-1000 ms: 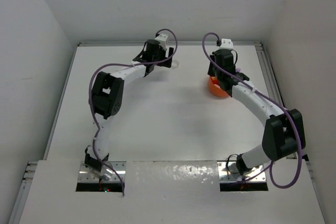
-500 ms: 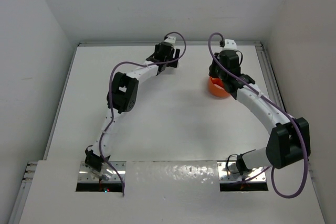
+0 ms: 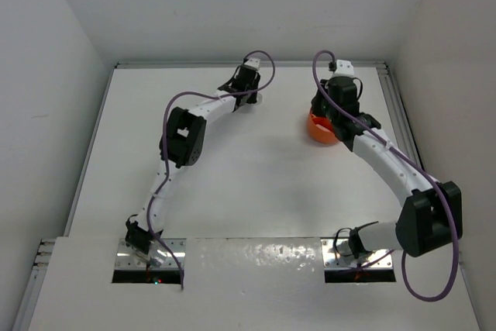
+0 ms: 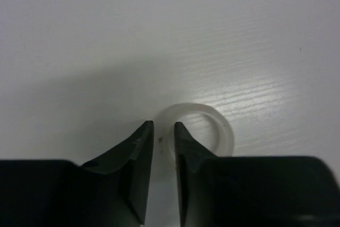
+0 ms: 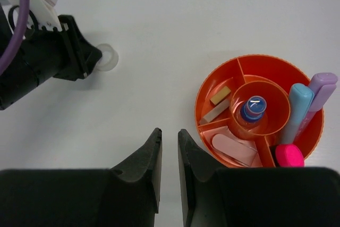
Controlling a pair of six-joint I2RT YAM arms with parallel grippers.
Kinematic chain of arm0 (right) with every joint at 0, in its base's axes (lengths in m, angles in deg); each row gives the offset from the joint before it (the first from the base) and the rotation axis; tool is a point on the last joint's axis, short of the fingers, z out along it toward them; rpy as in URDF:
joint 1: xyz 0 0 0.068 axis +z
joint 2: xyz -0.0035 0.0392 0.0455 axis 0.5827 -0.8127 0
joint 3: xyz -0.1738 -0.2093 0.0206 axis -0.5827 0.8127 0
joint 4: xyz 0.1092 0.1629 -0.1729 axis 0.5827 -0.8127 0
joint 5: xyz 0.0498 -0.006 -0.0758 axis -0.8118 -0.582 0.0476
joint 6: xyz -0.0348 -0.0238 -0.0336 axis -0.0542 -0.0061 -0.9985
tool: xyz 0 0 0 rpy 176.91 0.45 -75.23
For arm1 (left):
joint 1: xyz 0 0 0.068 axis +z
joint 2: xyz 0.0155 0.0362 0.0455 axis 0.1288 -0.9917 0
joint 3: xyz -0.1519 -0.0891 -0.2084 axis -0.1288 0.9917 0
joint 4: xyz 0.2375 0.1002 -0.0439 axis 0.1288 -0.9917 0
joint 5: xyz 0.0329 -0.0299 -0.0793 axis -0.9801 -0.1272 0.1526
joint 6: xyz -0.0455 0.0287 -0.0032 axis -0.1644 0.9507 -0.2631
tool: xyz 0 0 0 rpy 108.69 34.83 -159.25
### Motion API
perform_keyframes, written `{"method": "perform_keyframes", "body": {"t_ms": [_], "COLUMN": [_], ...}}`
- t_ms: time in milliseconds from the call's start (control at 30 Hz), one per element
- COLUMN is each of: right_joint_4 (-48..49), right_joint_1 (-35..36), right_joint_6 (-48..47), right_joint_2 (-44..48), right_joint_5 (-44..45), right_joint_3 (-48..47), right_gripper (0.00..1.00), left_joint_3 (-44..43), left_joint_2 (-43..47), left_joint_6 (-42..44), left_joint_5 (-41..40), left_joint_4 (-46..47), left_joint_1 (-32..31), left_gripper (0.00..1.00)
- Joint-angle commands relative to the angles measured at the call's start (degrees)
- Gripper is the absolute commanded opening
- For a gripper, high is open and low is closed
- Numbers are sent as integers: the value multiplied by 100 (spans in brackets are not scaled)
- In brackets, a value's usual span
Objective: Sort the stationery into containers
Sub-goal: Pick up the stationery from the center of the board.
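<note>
From its base at the near left, the left arm [image 3: 183,139] bends at a dark elbow about halfway up and stretches its forearm to the far middle. There the left gripper [image 4: 163,127] sits low and tilted downward, its fingers [image 4: 135,152] pulled close with only a slim gap, so how tight the grip is can't be judged. The right arm [image 3: 385,162] goes from the near-right base out to a folded elbow at the right side, then angles back inward and away, with the wrist held high and the right gripper [image 5: 169,133] tilted only partly downward, its fingers closed to a thin slit.
</note>
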Motion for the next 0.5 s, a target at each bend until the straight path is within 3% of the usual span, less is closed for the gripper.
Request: {"method": "perform_keyframes", "body": {"t_ms": [0, 100, 233, 467], "right_joint_4": [108, 134, 222, 126], "right_joint_1": [-31, -23, -14, -5], "right_joint_6": [32, 24, 23, -328], "right_joint_2": [423, 642, 792, 898], "right_joint_5": [164, 243, 401, 235], "right_joint_3": [27, 124, 230, 168], "right_gripper": [17, 17, 17, 18], "left_joint_3": [-267, -285, 82, 681], "left_joint_2": [-175, -88, 281, 1457], "left_joint_6": [-224, -181, -92, 530], "left_joint_5": [203, 291, 528, 1837], "left_joint_4": [-296, -348, -278, -111], "left_joint_1": [160, 204, 274, 503], "left_gripper": [16, 0, 0, 0]}}
